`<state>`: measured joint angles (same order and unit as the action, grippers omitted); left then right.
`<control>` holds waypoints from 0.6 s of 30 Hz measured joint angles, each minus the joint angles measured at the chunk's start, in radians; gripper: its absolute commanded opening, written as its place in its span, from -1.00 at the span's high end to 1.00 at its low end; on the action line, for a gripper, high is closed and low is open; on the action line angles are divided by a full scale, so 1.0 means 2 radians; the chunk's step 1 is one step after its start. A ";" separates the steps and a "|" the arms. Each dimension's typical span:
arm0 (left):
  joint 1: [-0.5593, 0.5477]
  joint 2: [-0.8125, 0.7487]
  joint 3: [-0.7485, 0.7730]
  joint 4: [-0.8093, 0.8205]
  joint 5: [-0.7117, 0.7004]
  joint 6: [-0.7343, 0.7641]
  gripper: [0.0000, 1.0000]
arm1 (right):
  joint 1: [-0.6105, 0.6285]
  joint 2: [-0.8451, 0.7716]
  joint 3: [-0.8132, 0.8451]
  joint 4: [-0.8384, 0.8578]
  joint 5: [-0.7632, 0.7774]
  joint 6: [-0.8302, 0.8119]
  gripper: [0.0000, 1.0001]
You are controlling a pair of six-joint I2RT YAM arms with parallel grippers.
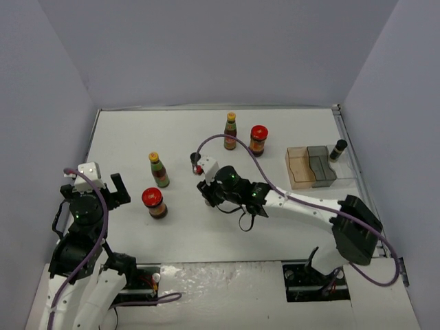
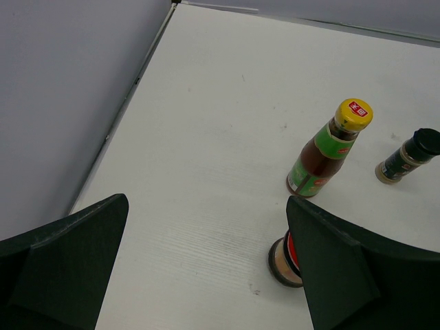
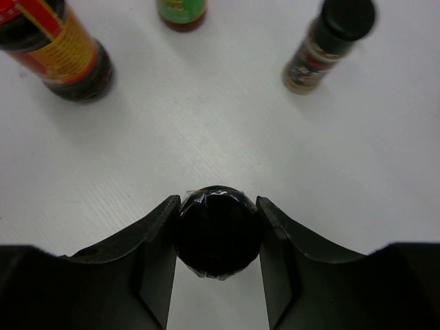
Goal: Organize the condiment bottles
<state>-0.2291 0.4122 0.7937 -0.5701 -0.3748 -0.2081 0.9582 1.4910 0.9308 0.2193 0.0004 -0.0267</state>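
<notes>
1. Matte black plastic fingers (image 3: 155, 275) of the right gripper (image 3: 218, 218) were clamped on the glossy round black cap of a tiny shaker (image 3: 218, 244), one flat pad on each side (only the cap showed from the wrist).
2. Beyond that grip, on the smooth white table (image 3: 227, 137), stood a squat dark jar (image 3: 62, 55) with a red-and-yellow label, the base of a slim green-labelled bottle (image 3: 181, 10) and a second black-capped shaker (image 3: 330, 48), all well apart from the fingers.
3. From above, the right arm reached low from its base to the table's middle, wrist pointing left.
4. The left gripper (image 2: 207, 201) hung with its broad dark fingers spread wide on nothing, bare table between them. The slim bottle's yellow cap showed just past the right finger, which half hid the squat jar.
5. The left arm was folded up over its base.
6. At the far side, another yellow-capped dark bottle (image 1: 230, 130) stood just beside a second red-lidded jar (image 1: 258, 140).
7. A clear brownish plastic tray (image 1: 300, 168) sat at the right, with a third shaker (image 1: 338, 149) by its far end.
</notes>
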 measured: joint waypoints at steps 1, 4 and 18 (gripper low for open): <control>0.000 0.000 0.000 0.000 0.000 0.000 -0.94 | -0.016 -0.025 -0.004 -0.013 0.010 0.006 1.00; 0.000 0.000 0.000 0.000 0.000 0.000 -0.94 | -0.097 -0.103 -0.007 -0.047 0.045 0.024 1.00; 0.000 -0.005 0.000 -0.001 0.002 -0.001 -0.94 | -0.516 -0.147 0.009 -0.119 0.121 0.146 1.00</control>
<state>-0.2298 0.4019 0.7937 -0.5719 -0.3702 -0.2096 -0.0731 1.1979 0.9482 -0.0185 0.2423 0.2653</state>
